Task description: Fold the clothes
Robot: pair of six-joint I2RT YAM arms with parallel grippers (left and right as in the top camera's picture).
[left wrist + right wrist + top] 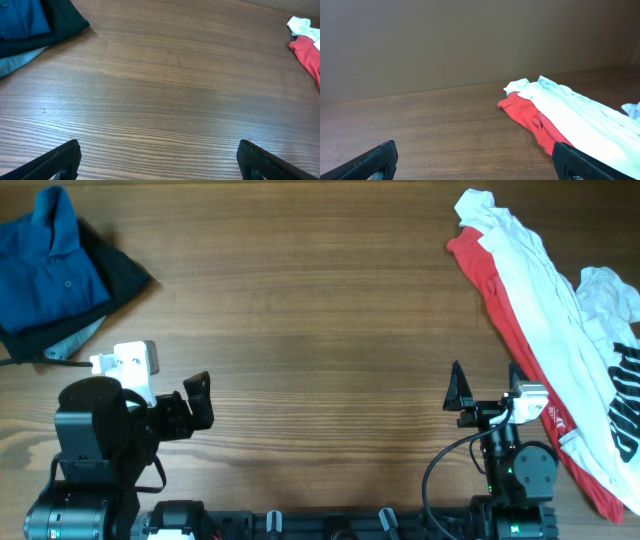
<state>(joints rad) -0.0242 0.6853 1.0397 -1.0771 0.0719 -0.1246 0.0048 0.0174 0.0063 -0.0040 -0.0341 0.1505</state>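
A folded deep-blue polo shirt [45, 265] lies at the far left on a dark garment [120, 270]; it shows in the left wrist view [20, 20] too. A red T-shirt [500, 300] and a white T-shirt [545, 290] lie spread along the right side, also in the right wrist view, red [525, 115] and white [575, 117]. My left gripper [200, 402] is open and empty over bare wood [157, 160]. My right gripper [487, 385] is open and empty, just left of the red shirt [475, 160].
The wooden table [310, 310] stretches between the two piles. A light grey-blue cloth [75, 340] peeks out under the dark garment. Another white garment with black print [625, 380] lies at the right edge.
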